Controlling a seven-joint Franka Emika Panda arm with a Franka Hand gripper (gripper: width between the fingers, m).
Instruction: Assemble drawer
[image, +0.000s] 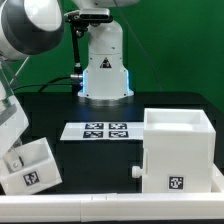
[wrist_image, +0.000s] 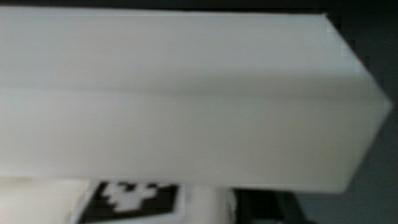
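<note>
The white drawer housing (image: 178, 150), an open-topped box with a tag on its front, stands at the exterior view's right. A smaller white drawer box (image: 28, 165) with a tag on its side hangs tilted at the exterior view's lower left. My gripper (image: 10, 128) reaches down onto its upper edge and holds it. In the wrist view a white panel of this box (wrist_image: 178, 90) fills nearly the whole picture, very close and blurred, with a tag (wrist_image: 134, 198) below it. My fingertips are hidden.
The marker board (image: 98, 130) lies on the black table between the two boxes. The robot base (image: 105, 65) stands behind it. A white rail (image: 120, 208) runs along the table's front edge.
</note>
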